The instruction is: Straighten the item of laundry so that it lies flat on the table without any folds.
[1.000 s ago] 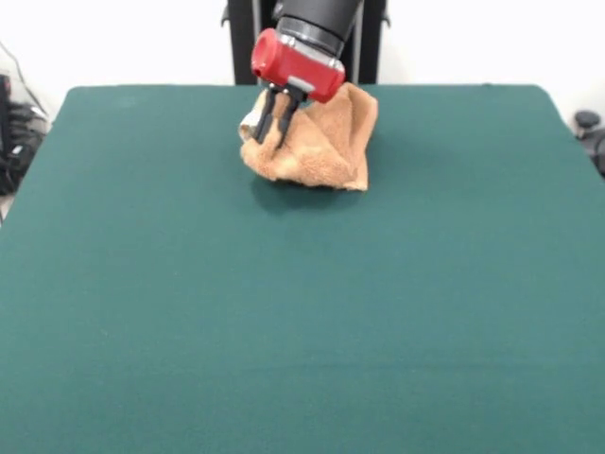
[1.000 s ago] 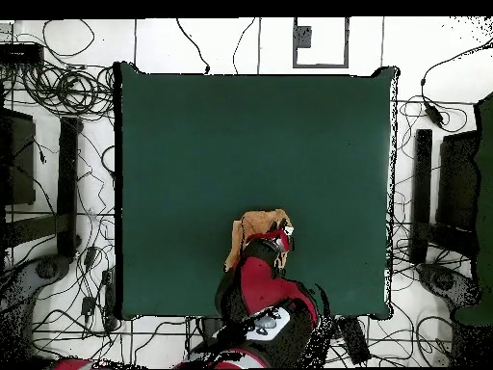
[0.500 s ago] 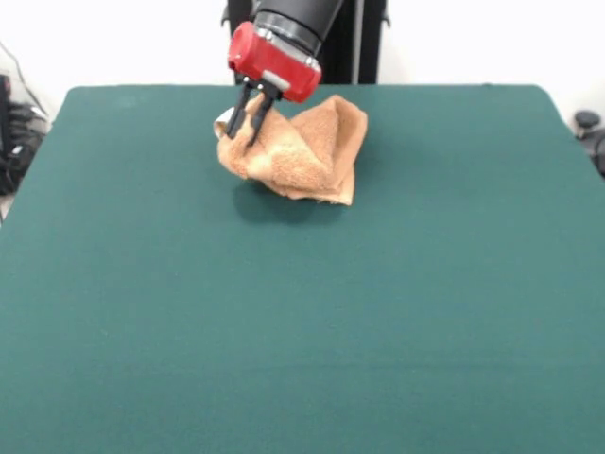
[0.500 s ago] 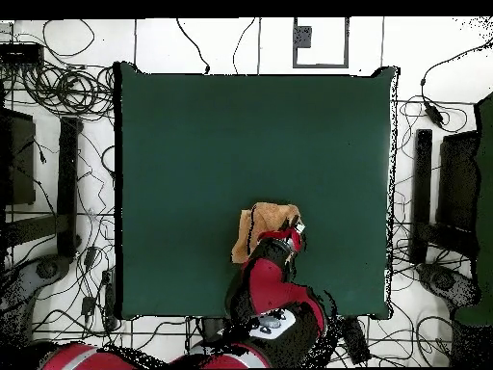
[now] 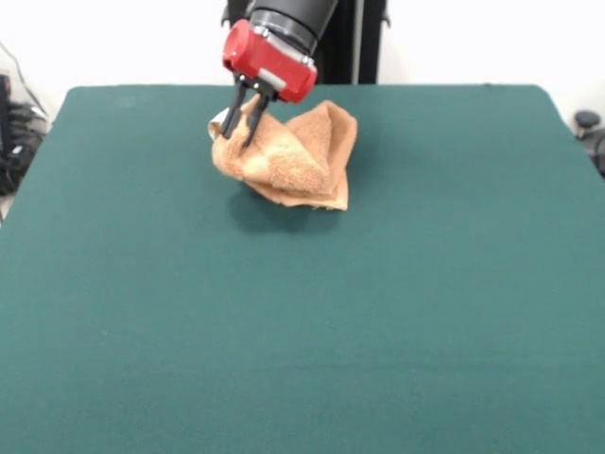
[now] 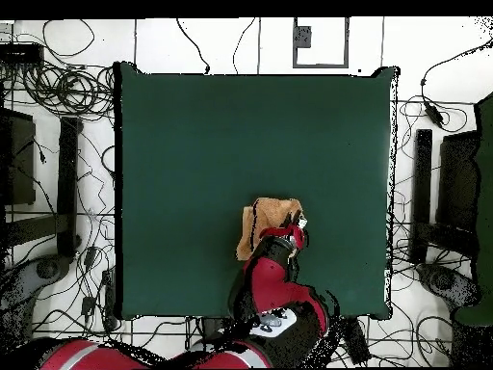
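One tan-orange terry towel [image 5: 293,156] [image 6: 272,220], bunched and folded, sits toward the counter's [image 5: 302,322] robot-side edge, near the middle of that side. In the front view its long axis runs left-right, one corner drooping lower right. One gripper [image 5: 241,115] [image 6: 289,231]; its fingers [image 5: 252,121] pinch the towel's raised left corner.

We are seeing the red-housed gripper [image 5: 239,130] pinching the towel [image 5: 288,156] at its 9 o'clock corner, fingers closed on the cloth. The towel is hanging crumpled and folded toward 4 o'clock, casting a shadow on the green table [image 5: 302,322].
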Available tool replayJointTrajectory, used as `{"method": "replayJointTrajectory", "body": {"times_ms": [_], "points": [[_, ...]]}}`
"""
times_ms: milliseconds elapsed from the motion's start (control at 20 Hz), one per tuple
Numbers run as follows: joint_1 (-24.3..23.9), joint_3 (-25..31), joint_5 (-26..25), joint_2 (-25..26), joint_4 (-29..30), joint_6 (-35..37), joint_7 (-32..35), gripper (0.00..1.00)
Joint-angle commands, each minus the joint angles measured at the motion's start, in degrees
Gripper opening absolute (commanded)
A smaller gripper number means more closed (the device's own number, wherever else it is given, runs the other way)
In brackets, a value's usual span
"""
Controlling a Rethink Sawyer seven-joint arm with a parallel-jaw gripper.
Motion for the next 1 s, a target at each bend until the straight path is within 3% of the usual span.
{"method": "replayJointTrajectory", "body": {"times_ms": [50, 300, 500, 1000], "points": [[0.8, 2.4, 2.4, -1.0, -9.6, 3.7, 3.8, 0.00], [0.5, 4.0, 0.1, -7.1, -13.2, 21.9, 1.7, 0.00], [0.8, 4.0, -0.9, -8.4, -14.5, 26.5, 1.7, 0.00], [0.7, 3.9, -3.1, -8.4, -14.6, 26.8, 4.5, 0.00]]}}
